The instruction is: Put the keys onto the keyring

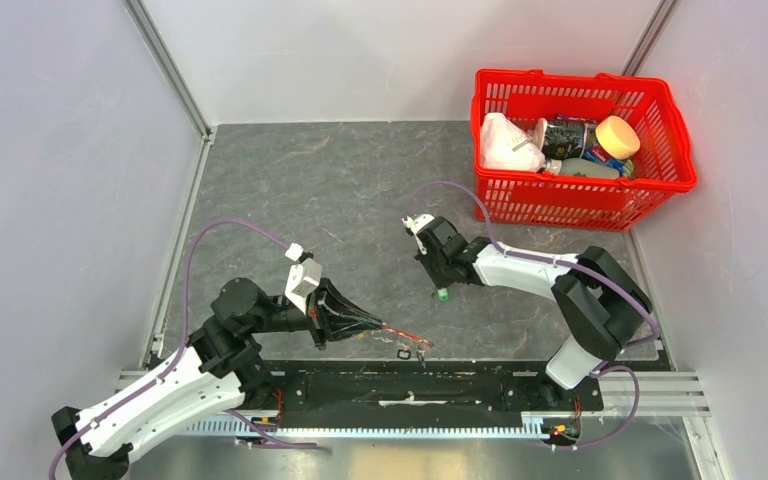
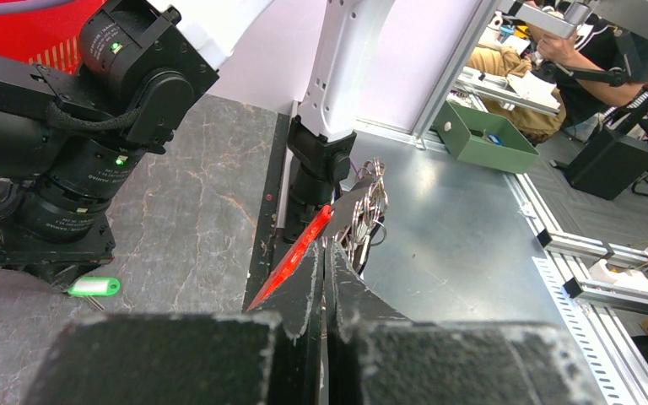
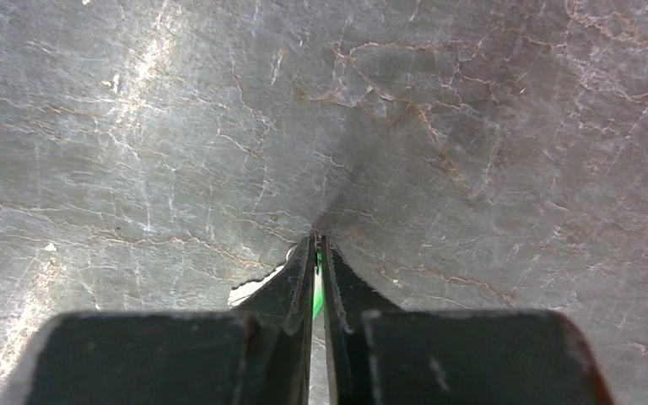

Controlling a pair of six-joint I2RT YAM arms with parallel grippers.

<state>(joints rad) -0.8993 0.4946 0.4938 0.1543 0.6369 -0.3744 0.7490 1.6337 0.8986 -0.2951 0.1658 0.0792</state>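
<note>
My left gripper (image 1: 378,325) (image 2: 325,245) is shut on the keyring (image 1: 403,334), holding it high over the table's near edge. The ring's bright red part (image 2: 299,251) runs along the left finger. Several silvery keys (image 2: 369,207) (image 1: 421,347) hang bunched on the ring beyond the fingertips. My right gripper (image 1: 440,288) (image 3: 316,240) points down at mid-table, its fingers closed on the green tag of a key (image 3: 316,295) (image 1: 443,295) (image 2: 93,287). That key's silvery blade (image 3: 253,291) shows left of the fingers, lying on the table.
A red basket (image 1: 585,190) of packets and bottles stands at the back right. The black base rail (image 1: 410,385) runs along the near edge under the keyring. The right arm's body (image 2: 67,126) fills the left of the left wrist view.
</note>
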